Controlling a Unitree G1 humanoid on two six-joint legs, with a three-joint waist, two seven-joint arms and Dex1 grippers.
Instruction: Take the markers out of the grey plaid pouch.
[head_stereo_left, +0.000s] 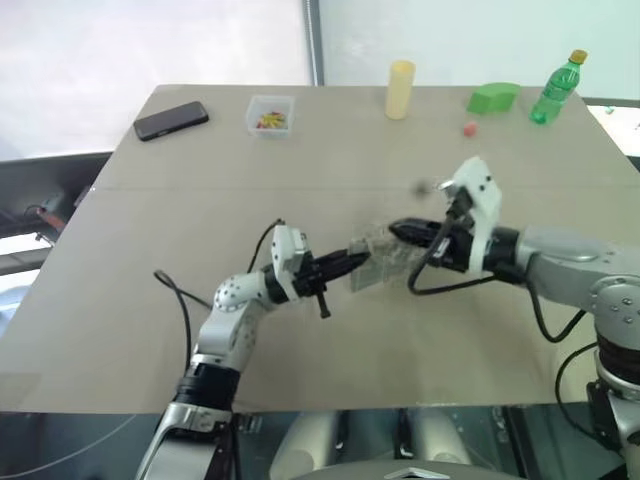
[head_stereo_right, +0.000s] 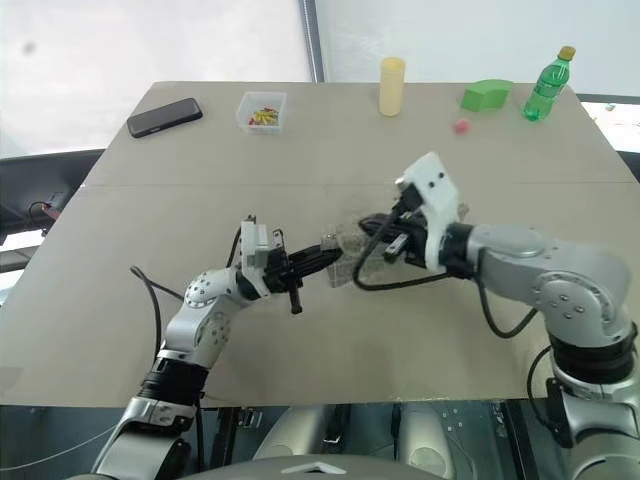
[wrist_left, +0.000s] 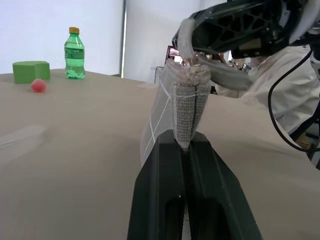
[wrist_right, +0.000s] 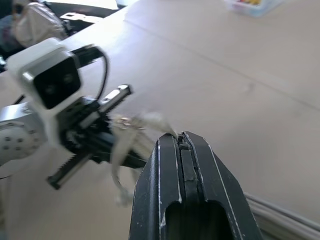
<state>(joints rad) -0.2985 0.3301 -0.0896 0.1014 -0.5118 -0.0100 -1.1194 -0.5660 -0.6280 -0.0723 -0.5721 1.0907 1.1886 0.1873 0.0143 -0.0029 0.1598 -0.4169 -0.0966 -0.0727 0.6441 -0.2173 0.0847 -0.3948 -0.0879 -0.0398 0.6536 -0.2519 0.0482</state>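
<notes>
Black phone (head_stereo_left: 171, 121) near far left corner of tabletop (head_stereo_left: 300, 190). Clear box of coloured bits (head_stereo_left: 270, 114) beside it. Yellow cylinder (head_stereo_left: 400, 89) upright. Green block (head_stereo_left: 492, 97), small red ball (head_stereo_left: 469, 128), green bottle (head_stereo_left: 556, 89) far right.

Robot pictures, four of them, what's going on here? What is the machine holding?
It is a robot with two arms. Two pictures come from its head, looking down at a table. The other two come from cameras on its wrists. Each arm ends in an end effector with two black fingers. The left end effector is shut on one end of the grey plaid pouch. The right end effector is shut at the other end. Farther back lie a phone, a clear box, a yellow cup, a red ball, a green block and a green bottle.
</notes>
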